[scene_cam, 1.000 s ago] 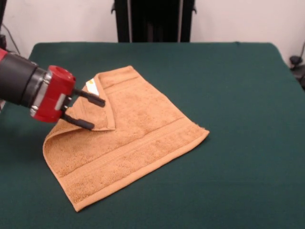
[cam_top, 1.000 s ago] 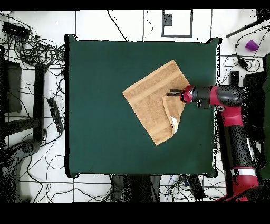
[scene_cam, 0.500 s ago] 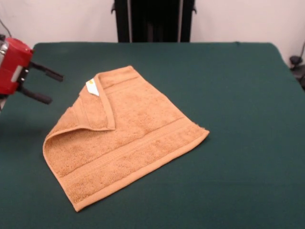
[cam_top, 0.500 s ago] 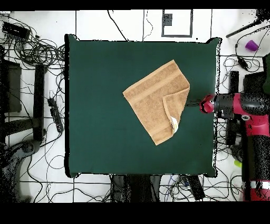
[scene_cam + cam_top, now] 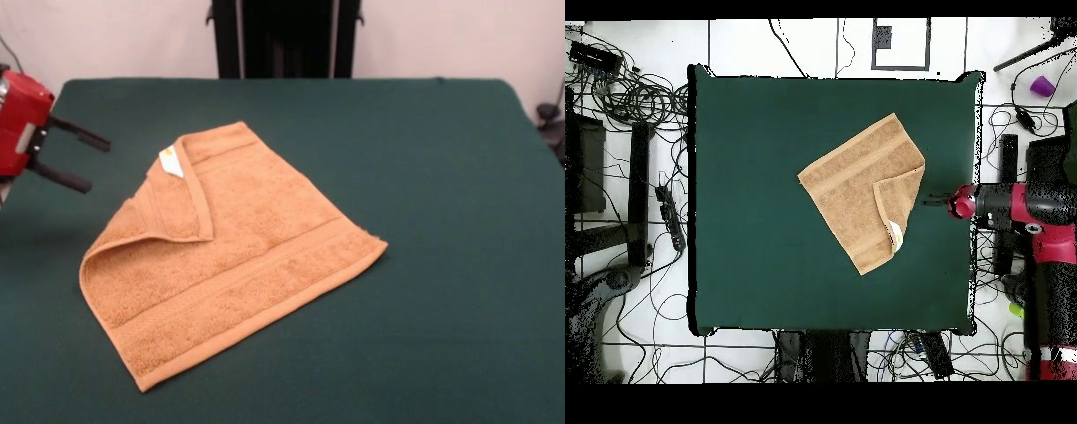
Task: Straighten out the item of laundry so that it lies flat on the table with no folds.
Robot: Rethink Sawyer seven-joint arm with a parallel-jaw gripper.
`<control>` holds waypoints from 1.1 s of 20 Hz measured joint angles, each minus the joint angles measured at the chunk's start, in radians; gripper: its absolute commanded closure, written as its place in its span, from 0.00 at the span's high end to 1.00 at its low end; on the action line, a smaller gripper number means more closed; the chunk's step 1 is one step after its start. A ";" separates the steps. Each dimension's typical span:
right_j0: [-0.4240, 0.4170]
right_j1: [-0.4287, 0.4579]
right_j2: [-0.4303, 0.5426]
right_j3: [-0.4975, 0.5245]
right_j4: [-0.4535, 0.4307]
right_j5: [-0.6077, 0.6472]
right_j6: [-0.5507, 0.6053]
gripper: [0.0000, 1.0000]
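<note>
The orange-tan towel (image 5: 247, 256) lies on the green table (image 5: 433, 159), left of the middle. One corner is folded over onto the towel as a triangular flap (image 5: 177, 208), with a small white label (image 5: 170, 162) at the flap's top. My gripper (image 5: 97, 166) hovers at the left edge, open and empty, a short way clear of the towel's folded side. From above, the towel (image 5: 855, 180) sits right of the table's (image 5: 755, 200) centre with its flap (image 5: 895, 205) toward the gripper (image 5: 931, 199), which hangs near the table's right edge.
Tangled cables (image 5: 635, 95) lie on the floor around the table. A purple object (image 5: 1043, 86) sits off the table at the upper right of the overhead view. Green cloth surrounds the towel on all sides.
The gripper has drawn back from over the folded flap to beside the towel, near the table's edge. It stays open. The towel has not moved.
</note>
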 measured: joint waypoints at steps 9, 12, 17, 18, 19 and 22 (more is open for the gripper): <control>-0.005 0.072 0.005 0.027 0.000 -0.070 0.000 1.00; -0.012 0.090 0.007 0.056 0.000 -0.118 0.000 1.00; -0.012 0.109 0.008 0.067 0.001 -0.135 0.000 1.00; -0.012 0.111 0.009 0.067 0.001 -0.135 0.000 1.00; -0.012 0.115 0.009 0.067 0.001 -0.135 0.000 1.00; -0.012 0.130 0.013 0.067 0.001 -0.135 0.000 1.00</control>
